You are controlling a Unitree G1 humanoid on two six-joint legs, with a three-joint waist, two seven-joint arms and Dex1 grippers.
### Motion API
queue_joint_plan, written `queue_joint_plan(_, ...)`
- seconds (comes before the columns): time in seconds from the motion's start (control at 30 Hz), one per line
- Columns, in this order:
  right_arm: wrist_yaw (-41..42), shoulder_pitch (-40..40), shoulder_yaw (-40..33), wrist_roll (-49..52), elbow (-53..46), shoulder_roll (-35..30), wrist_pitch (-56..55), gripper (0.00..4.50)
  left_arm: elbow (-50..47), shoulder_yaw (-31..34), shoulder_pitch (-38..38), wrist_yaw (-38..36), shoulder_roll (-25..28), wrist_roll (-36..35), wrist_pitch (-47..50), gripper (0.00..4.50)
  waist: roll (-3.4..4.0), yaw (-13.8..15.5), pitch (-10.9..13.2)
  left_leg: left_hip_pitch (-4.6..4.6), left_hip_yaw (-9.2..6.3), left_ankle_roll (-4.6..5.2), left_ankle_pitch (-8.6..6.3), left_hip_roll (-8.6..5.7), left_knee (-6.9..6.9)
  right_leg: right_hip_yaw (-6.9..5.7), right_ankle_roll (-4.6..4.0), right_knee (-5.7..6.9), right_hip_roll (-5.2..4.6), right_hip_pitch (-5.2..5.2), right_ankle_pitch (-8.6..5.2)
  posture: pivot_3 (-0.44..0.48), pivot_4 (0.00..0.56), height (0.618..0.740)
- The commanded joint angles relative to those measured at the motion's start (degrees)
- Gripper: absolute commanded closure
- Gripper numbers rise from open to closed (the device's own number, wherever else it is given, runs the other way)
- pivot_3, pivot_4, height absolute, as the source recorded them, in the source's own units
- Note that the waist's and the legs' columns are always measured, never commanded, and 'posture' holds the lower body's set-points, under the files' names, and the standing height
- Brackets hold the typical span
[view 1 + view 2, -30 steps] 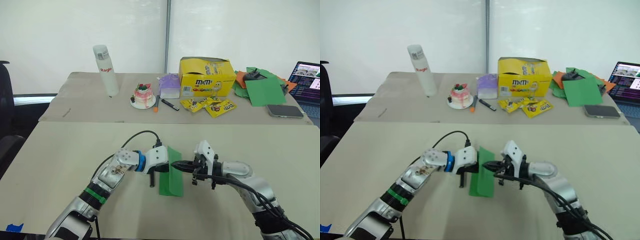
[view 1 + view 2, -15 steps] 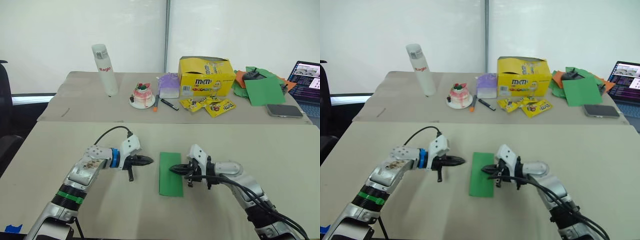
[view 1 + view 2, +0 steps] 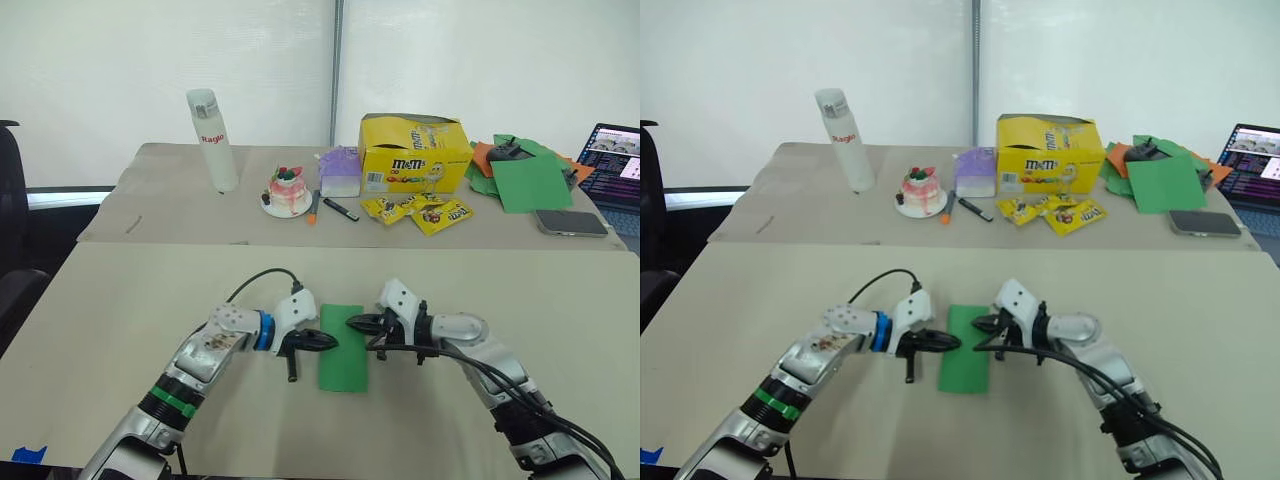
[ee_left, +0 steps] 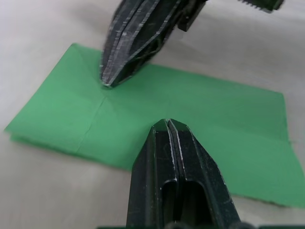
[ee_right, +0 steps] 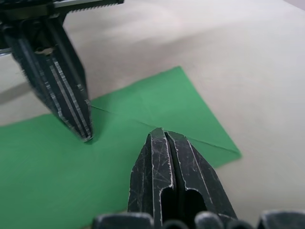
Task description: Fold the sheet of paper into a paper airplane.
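The sheet of paper (image 3: 343, 352) lies flat on the near table as a narrow bright-green strip folded lengthwise, with creases showing across it (image 4: 224, 112). My left gripper (image 3: 331, 343) is shut, and its tip rests on the strip's left edge near the middle. My right gripper (image 3: 352, 322) is also shut, its tip pressing on the paper a little farther back. In the left wrist view my own shut fingertips (image 4: 167, 125) sit on the green sheet, facing the right gripper's tip. The right wrist view shows the paper (image 5: 157, 102) under both tips.
The far table holds a white bottle (image 3: 213, 140), a small cake on a plate (image 3: 287, 191), a purple box (image 3: 339, 172), a yellow candy box (image 3: 413, 150), candy packets (image 3: 420, 211), a pile of green and orange sheets (image 3: 520, 172), a phone (image 3: 570, 222) and a laptop (image 3: 615, 160).
One second ago the paper's left side was raised; it then lay flat. My left gripper drew away to the left and has come back to the paper. The right gripper's tip has shifted toward the far end.
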Motion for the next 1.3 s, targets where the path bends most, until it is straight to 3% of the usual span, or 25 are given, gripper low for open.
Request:
queue_joint_plan(0.03,-0.04,1.29,-1.03,0.28,-0.97,-0.42,0.85,4.45,1.99,-1.84,-0.25,1.30,-0.77,2.60,-1.17,4.50,0.00,0.02,0.00,0.00,0.00,0.00,0.00,0.00,0.00,0.00,0.00,0.00,0.00,0.01,0.00,0.000,0.150,0.738)
queue_joint_plan(0.43,-9.66,-1.05,-3.78,-4.33,6.76,3.13,-5.06,4.45,0.84,-0.56,1.57,2.19,-0.06,1.98,0.30,4.50,-0.01,-0.06,-0.05,0.02,0.01,0.00,0.00,0.01,0.00,0.02,0.00,0.01,0.00,0.03,0.00,0.000,0.150,0.738)
queue_joint_plan(0.67,-4.71,-1.02,-7.33,1.53,3.69,3.50,-9.42,4.45,1.36,-0.17,1.36,1.70,0.16,1.69,0.22,4.50,0.00,-0.34,-0.04,0.00,0.01,0.00,0.00,0.03,-0.01,0.04,0.00,0.00,0.02,-0.01,0.00,0.000,0.150,0.738)
queue_joint_plan(1.3,3.57,4.88,-2.18,-1.67,0.34,-0.84,-10.54,4.45,1.25,-0.22,1.64,1.65,-0.20,1.46,0.64,4.50,0.00,-0.36,-0.04,0.01,0.01,0.00,0.00,0.04,-0.04,0.04,0.00,-0.02,0.02,0.00,0.00,0.000,0.150,0.738)
